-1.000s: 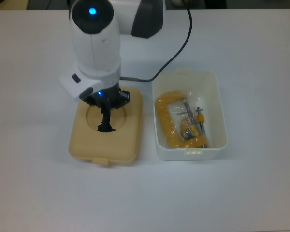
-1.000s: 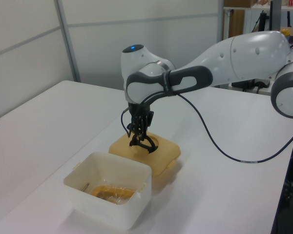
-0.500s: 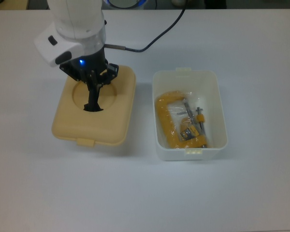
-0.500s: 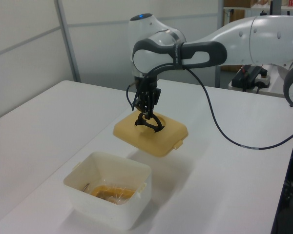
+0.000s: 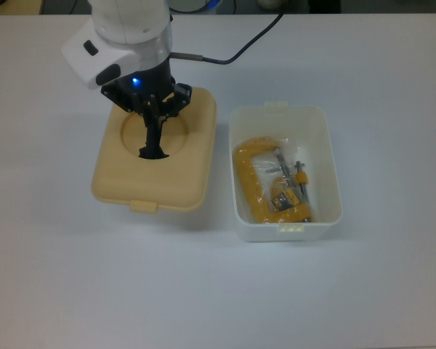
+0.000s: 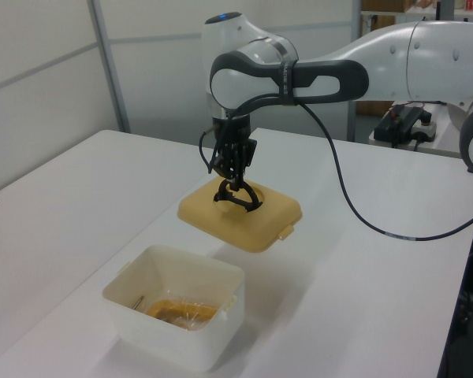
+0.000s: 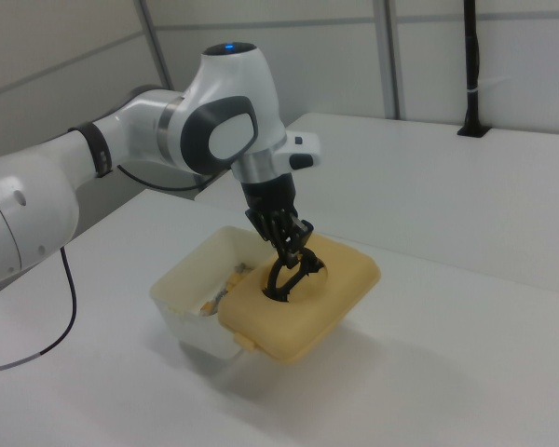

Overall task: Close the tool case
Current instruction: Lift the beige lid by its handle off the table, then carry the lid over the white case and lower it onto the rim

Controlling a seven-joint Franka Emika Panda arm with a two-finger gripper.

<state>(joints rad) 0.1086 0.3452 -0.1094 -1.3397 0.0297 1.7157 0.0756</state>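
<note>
The gripper (image 6: 233, 187) hangs under the white arm (image 6: 394, 59) and is clamped on the black handle (image 6: 238, 198) that arches over the round recess (image 5: 154, 134) of the tan lid (image 5: 156, 158). In the left view the lid hangs clear of the white worktop (image 6: 71, 205), with its shadow lying on the surface below it, and it looks slightly tilted. In the right view the lid (image 7: 303, 296) again rides above the worktop (image 7: 466, 363), its near corner lower than the far one.

The white box (image 5: 285, 173) of the tool case sits open on the worktop, uncovered. In the top view it lies to the top view's right of the lid, with a narrow strip of worktop showing between them. In the left view the box (image 6: 175, 315) stands nearer the camera than the lid, and the lid is not over it. Inside the box lies a yellow clamp-like tool (image 5: 260, 185) in a clear wrapper, with a small metal part (image 5: 299, 182) beside it; what exactly that part is cannot be made out.

Small tabs stick out from the near edges of both the lid (image 5: 143, 206) and the box (image 5: 291, 227) in the top view. A black cable (image 5: 240, 43) runs from the arm's wrist across the worktop towards the top view's upper edge. A blue light (image 5: 136, 81) glows just above the gripper.
</note>
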